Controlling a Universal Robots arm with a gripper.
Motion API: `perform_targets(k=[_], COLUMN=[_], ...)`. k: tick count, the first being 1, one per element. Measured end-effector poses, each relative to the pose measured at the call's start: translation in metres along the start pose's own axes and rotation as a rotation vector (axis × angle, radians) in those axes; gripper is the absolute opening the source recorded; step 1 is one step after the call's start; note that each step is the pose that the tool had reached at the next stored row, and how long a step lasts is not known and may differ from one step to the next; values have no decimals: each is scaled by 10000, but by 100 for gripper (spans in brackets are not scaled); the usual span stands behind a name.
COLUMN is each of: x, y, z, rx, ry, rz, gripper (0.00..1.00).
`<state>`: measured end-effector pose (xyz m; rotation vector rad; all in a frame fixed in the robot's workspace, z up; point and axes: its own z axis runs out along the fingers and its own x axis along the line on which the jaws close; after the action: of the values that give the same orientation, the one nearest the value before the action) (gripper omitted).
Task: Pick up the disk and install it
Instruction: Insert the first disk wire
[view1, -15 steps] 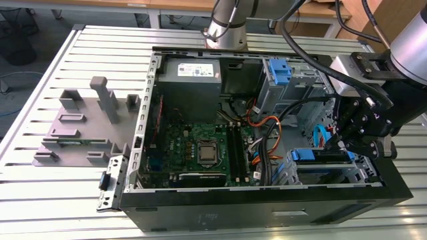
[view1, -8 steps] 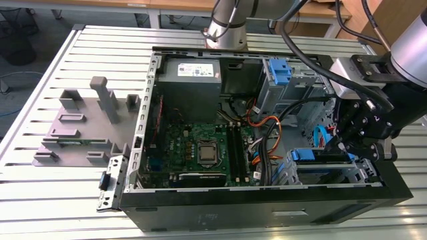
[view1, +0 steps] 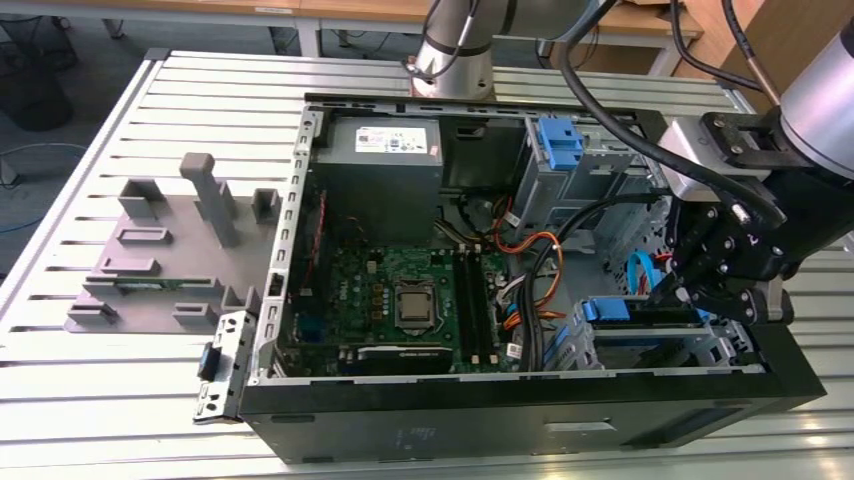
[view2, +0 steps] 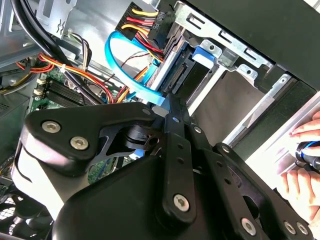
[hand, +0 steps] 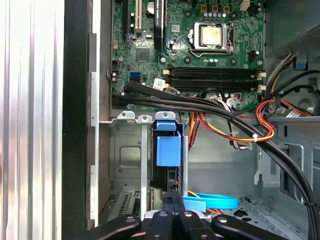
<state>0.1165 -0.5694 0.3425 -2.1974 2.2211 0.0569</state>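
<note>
Snugly, the disk (hand: 168, 150) sits edge-on in its bay (hand: 125, 155) (tight both sides); gripper (hand: 173, 196) pressed together at its edge.

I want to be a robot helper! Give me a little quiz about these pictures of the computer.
1. True or false: the gripper is right by the disk in the drive cage.
2. What colour is the disk's bracket? A red, B blue, C green.
3. Fill in: the grey fixture sits on the exterior view's ____ of the computer case.
Key: 1 true; 2 B; 3 left.
</note>
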Motion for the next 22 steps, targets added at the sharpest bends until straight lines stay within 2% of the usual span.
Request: perform_targets(k=[18,22], x=[2,2], y=[-1,-1], z=[26,51], rx=[0,0], ry=[1,1], rz=[0,0], gripper=[11,11])
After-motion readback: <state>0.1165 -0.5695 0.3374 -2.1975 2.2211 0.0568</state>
